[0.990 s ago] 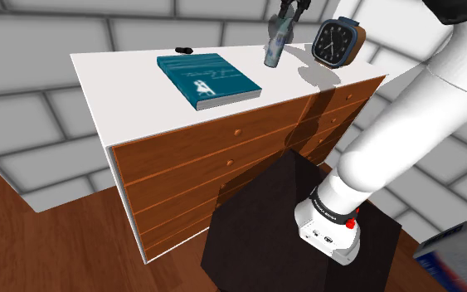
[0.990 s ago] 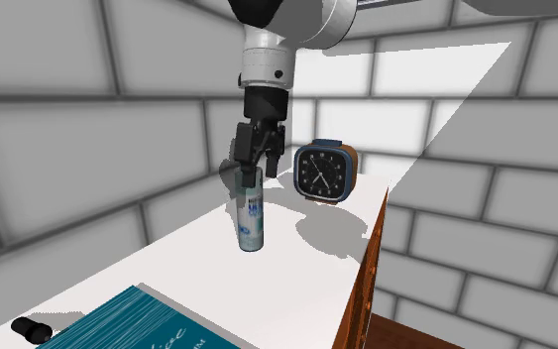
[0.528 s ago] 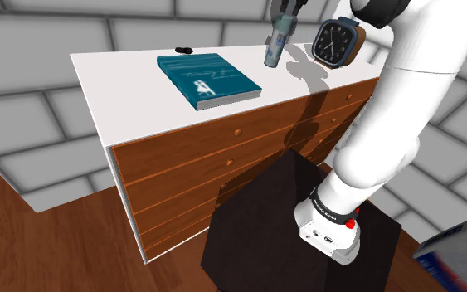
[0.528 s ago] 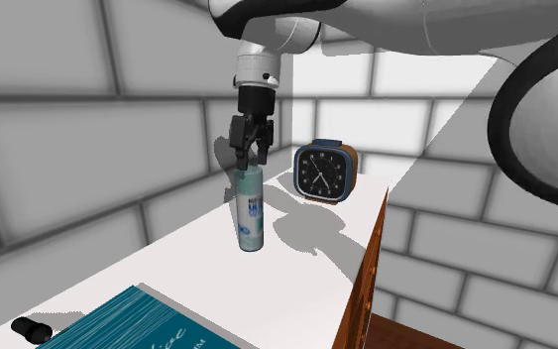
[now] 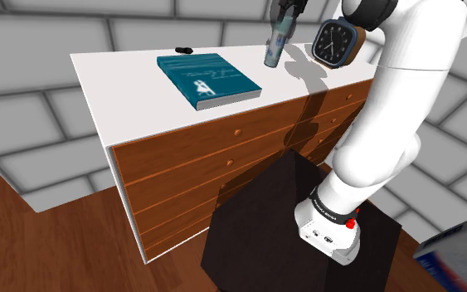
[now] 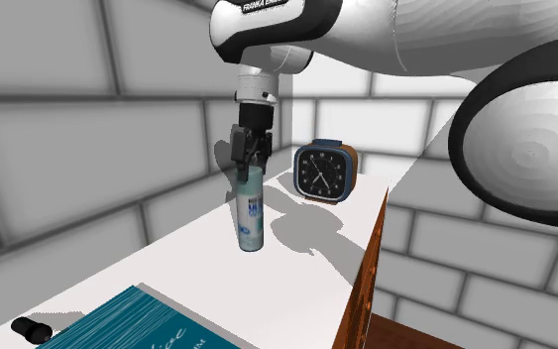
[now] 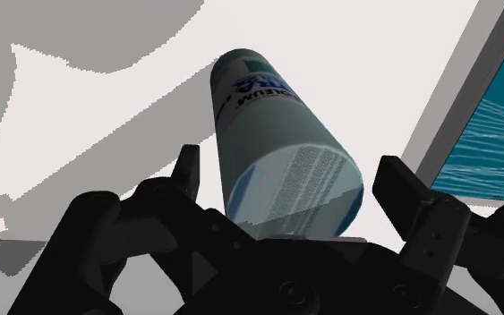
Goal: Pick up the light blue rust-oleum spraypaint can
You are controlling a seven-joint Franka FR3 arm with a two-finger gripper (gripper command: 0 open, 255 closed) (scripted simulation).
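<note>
**Straddling the spray can, jaws apart**

We see the black gripper (image 6: 250,164) down over the top of the light blue spray can (image 6: 251,213). The can stands on the white top of the dresser (image 5: 124,91), close to the wall of grey blocks. In the wrist view we look along the can's body, and the two fingers (image 7: 187,174) stand apart, one on each side of it. A sliver of surface shows between each finger and the can, so nothing is clamped. We can read blue lettering on the can's side. Toward the second exterior view's right sits a clock (image 6: 323,174) with a dark face and a blue-and-brown case, near the can but not touching it. In the shoulder view a teal book (image 5: 209,79) lies flat on the dresser top, well apart from the can. A small black object (image 5: 185,50) rests beyond the book, by the wall. Brown drawer fronts (image 5: 223,158) face the dark stand (image 5: 265,232).
</note>
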